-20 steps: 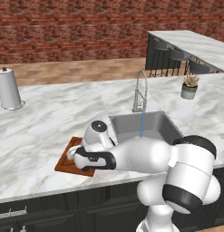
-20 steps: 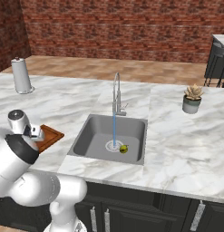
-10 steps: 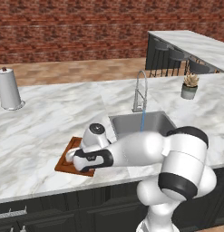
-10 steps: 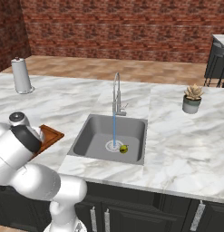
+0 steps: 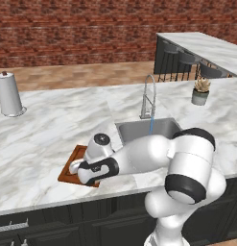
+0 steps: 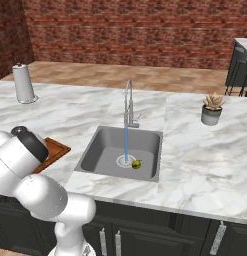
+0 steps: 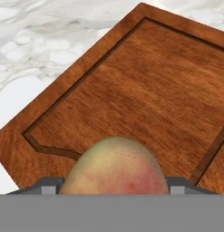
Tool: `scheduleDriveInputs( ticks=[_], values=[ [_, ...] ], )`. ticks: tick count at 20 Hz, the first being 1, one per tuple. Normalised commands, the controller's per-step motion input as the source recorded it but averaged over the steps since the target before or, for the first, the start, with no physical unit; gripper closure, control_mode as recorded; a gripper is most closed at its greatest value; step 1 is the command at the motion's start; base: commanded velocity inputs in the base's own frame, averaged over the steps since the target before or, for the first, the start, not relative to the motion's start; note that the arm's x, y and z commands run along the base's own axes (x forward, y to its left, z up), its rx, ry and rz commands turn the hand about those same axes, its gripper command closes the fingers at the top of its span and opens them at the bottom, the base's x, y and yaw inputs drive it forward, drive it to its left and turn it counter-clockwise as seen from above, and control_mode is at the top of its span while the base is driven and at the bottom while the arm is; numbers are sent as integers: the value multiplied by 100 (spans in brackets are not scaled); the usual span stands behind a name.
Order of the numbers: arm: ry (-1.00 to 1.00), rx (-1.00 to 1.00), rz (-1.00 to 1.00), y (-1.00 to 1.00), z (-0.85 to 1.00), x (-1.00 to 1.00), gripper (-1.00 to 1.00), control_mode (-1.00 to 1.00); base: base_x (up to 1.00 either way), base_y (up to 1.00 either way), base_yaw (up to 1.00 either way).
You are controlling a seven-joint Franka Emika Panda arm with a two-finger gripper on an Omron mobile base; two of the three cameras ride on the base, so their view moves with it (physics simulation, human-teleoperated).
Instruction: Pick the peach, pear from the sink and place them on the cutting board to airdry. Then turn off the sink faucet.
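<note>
Peach [image 7: 114, 166] sits clamped between the tool's [image 7: 113, 183] fingers, just above the cutting board [image 7: 145, 90] on the marble tabletop [image 5: 48, 129]. Pear [image 6: 136, 163] lies in the sink [image 6: 107, 145] beside the drain.

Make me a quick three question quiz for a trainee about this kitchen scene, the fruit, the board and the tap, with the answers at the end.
1. True or false: the peach sits between the gripper jaws above the cutting board.
2. Where is the pear? A) on the board B) in the sink near the drain C) beside the potted plant
3. Is the sink faucet running or off?

Key: 1 true; 2 B; 3 running, a blue stream falls to the drain.
</note>
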Motion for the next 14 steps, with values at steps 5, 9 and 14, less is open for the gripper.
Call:
scheduleDriveInputs(
  ticks=[5, 9, 14],
  values=[
    [0, 0, 0, 2, -12, 4, 100, -100, 0, 0, 0],
    [0, 0, 0, 1, -13, 10, 100, -100, 0, 0, 0],
    [0, 0, 0, 1, -12, 9, 100, -100, 0, 0, 0]
  ],
)
